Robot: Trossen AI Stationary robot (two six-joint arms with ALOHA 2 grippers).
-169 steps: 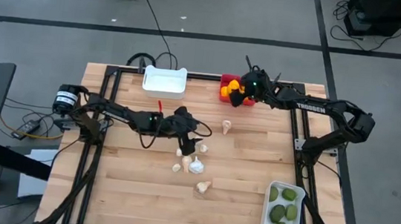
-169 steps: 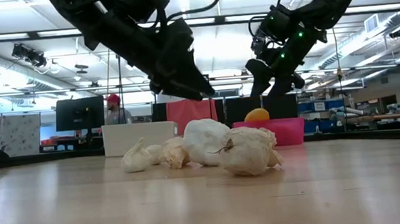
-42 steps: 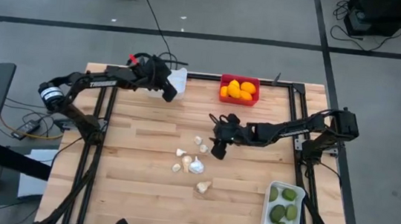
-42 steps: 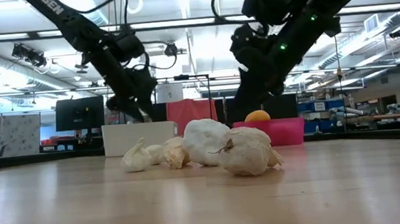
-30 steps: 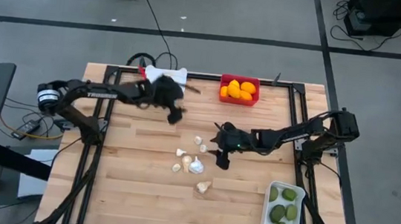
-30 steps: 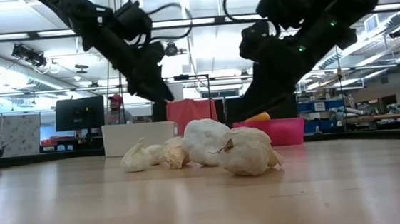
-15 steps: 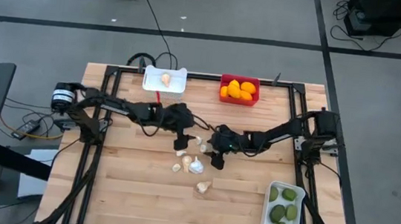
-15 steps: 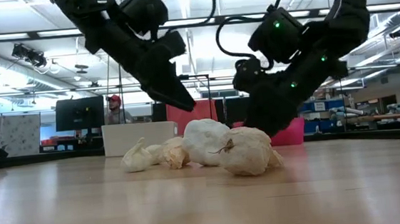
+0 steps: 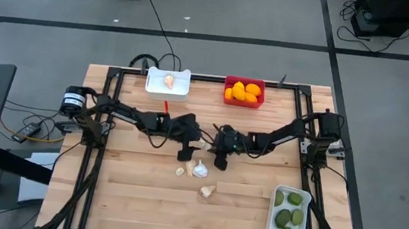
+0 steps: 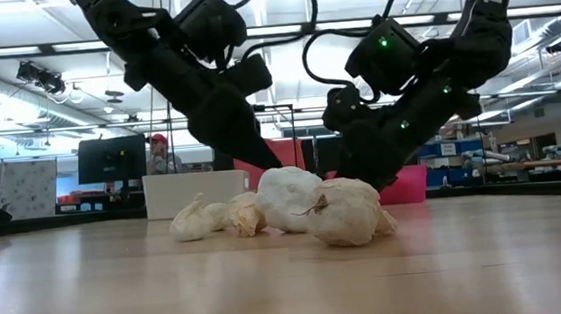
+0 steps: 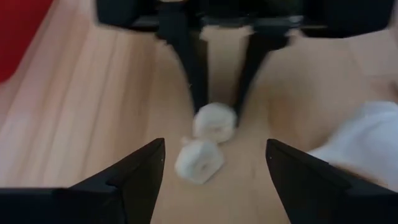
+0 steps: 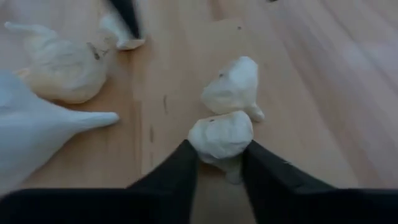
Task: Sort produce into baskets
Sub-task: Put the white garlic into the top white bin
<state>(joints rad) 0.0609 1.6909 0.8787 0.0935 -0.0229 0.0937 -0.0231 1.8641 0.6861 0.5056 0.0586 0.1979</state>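
Note:
Several whitish garlic-like bulbs [image 9: 199, 169] lie loose at mid-table. My right gripper [image 12: 219, 146] is down among them, shut on a small bulb [image 12: 221, 134]; a second bulb [image 12: 233, 87] lies right beyond it. My left gripper [image 11: 214, 144] hovers open close by, its fingers wide on either side of these two bulbs [image 11: 199, 162], touching neither. The far white basket [image 9: 180, 89] holds one bulb [image 9: 168, 82]. The red basket [image 9: 228, 80] holds orange citrus [image 9: 245, 92]. The near-right white basket [image 9: 273, 213] holds green fruits [image 9: 289, 215]. My right gripper pinches the small bulb by its two sides [image 12: 205, 140] between its two fingertips. The fingers slant down from the table's right side. The bulb sits low at the tabletop, next to the second bulb; I cannot tell whether it is lifted.
A big white bulb [image 10: 289, 196] and a beige one [image 10: 345, 212] lie nearest the table's near edge. The two grippers face each other a few centimetres apart [image 9: 202, 154]. Black frame rails [image 9: 110, 105] run along the table's sides. Bare wood lies at the near left.
My left gripper has come from the far white basket toward mid-table and down, stopping over the bulbs opposite my right gripper. My right gripper has gone from the red basket toward mid-table and down among the bulbs.

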